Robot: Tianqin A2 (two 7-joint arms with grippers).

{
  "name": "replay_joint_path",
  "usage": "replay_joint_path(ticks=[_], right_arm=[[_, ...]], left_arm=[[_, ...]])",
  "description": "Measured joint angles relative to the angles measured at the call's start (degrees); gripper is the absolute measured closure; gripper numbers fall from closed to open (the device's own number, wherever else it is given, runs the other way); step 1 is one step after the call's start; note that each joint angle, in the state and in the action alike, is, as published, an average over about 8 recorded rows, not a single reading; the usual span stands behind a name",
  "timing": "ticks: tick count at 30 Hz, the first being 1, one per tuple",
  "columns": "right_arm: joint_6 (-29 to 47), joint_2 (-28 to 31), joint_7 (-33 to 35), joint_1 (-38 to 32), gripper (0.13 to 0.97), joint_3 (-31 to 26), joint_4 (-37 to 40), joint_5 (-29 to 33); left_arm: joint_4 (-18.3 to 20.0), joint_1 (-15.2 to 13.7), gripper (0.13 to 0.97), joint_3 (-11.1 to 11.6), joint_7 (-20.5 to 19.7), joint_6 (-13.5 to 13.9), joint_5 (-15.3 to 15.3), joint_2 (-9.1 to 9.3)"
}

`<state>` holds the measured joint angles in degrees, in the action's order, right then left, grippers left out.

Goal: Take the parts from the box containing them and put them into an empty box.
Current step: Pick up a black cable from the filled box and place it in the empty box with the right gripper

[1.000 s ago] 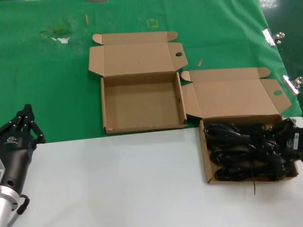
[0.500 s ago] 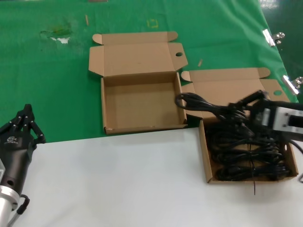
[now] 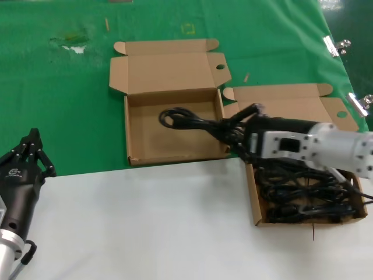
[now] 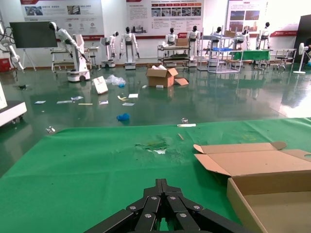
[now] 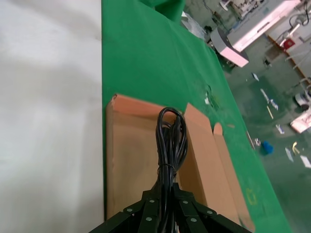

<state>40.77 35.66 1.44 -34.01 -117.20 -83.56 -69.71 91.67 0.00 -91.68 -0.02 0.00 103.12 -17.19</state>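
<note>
**Right arm carrying one cable bundle over the empty box**

Left gripper [image 3: 35, 153] parked at the near-left edge of the worktop [image 3: 145, 221], fingers drawn together to a point, holding nothing, well apart from both boxes. Its wrist view shows the same closed tips [image 4: 163, 204] and only a corner of the empty box.

Empty box [image 3: 135, 153] sits open on the green cloth [image 3: 70, 105], flap lid folded back, inside bare. One cable bundle [image 3: 189, 121] hangs above its floor, looped end out toward the middle, not yet touching the cardboard as far as can be told.

Right gripper [image 3: 247, 135] clamped on the near end of that bundle, just over the empty box's right wall. In the right wrist view the bundle [image 5: 170, 141] runs straight out from the fingers, lined up along the box length.

Source box [image 3: 254, 207] lies to the right, partly on the white worktop, remaining parts [image 3: 303, 195] piled inside under the right arm.

Judgement for the step: carry further left so the whole bundle clears the right wall, keep it parallel to the box sides, lower until it rests on the floor, then release. Risk: trailing plug end snagging the wall or dragging the pile in the source box.
</note>
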Motion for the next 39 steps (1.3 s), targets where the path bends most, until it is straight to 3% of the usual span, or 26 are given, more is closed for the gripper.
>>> replay_joint_path(ticks=[11,20,29,39], right_arm=[[-4.5,-10.8,5.0,-5.3,0.926,-3.7,11.5,4.3],[-9.4,-17.0,13.1,-9.2,0.926,-5.3,24.7,3.3],[-12.8,-19.9,20.8,-11.9,0.926,-5.2,33.6,-0.2],[-13.5,-20.0,21.9,-11.7,0.904,-5.1,34.4,-1.4]], left_arm=[[0.0,0.0,0.957,0.0,0.0,0.0,0.0,0.0],[0.0,0.0,0.957,0.0,0.0,0.0,0.0,0.0],[0.0,0.0,0.957,0.0,0.0,0.0,0.0,0.0],[0.0,0.0,0.957,0.0,0.0,0.0,0.0,0.0]])
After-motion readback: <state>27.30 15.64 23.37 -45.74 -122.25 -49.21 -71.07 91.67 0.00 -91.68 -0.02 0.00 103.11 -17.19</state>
